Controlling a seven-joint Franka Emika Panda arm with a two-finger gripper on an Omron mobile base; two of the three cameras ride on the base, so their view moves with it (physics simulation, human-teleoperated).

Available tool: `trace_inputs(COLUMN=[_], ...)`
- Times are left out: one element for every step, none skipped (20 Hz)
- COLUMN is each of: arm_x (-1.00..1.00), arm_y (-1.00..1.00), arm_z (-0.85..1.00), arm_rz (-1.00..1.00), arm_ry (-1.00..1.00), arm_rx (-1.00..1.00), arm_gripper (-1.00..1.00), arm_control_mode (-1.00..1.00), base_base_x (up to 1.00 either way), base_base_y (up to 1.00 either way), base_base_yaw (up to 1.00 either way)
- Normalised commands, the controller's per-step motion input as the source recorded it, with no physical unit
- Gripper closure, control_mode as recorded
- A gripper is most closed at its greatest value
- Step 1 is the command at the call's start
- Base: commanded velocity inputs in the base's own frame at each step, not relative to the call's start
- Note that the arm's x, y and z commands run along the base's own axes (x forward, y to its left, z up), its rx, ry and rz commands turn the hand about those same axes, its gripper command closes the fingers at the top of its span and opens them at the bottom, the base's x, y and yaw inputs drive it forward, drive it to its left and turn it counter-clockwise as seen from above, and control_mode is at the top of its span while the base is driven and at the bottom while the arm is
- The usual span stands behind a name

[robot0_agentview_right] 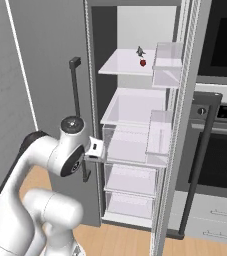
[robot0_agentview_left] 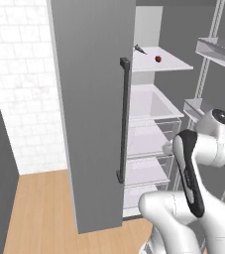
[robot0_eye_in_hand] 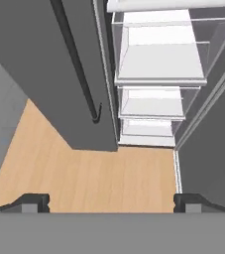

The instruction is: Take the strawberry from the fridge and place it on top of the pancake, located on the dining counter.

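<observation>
Fridge open, strawberry upper right on its shelf; empty pincer spread wide, must rise to it.

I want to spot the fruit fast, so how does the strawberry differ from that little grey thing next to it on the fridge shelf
The strawberry is dark red and roundish; the grey thing is dull grey, thin and pointed. The strawberry sits nearer the shelf's front edge, the grey thing behind it toward the back wall. Both are tiny and lie on the same top white shelf of the open fridge.
</observation>
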Motion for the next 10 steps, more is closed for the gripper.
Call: trace_inputs(arm_x=[-0.58,-0.75,-0.89,-0.91,-0.97,-1.00,-0.94,-0.77,-0.54,-0.46], arm_y=[0.63,0.59,0.45,0.23,0.32,0.36,0.20,0.31,0.34,0.26], arm_z=[0.51,0.69,0.81,0.97,1.00,1.00,1.00,1.00,1.00,1.00], arm_rz=[-0.29,-0.29,-0.31,-0.28,-0.25,-0.17,-0.09,-0.07,-0.04,-0.05], arm_ry=[-0.03,-0.03,-0.07,-0.11,-0.15,-0.15,-0.13,0.00,0.00,0.04], arm_rx=[0.41,0.23,0.14,0.05,0.00,-0.02,-0.12,-0.25,-0.33,-0.34], arm_gripper=[-1.00,-1.00,-1.00,-1.00,-1.00,-1.00,-1.00,-1.00,-1.00,-1.00], arm_control_mode=[-1.00,-1.00,-1.00,-1.00,-1.00,-1.00,-1.00,-1.00,-1.00,-1.00], base_base_x=[0.00,0.00,0.00,0.00,0.00,0.00,0.00,0.00,0.00,0.00], base_base_y=[0.00,0.00,0.00,0.00,0.00,0.00,0.00,0.00,0.00,0.00], base_base_yaw=[0.00,0.00,0.00,0.00,0.00,0.00,0.00,0.00,0.00,0.00])
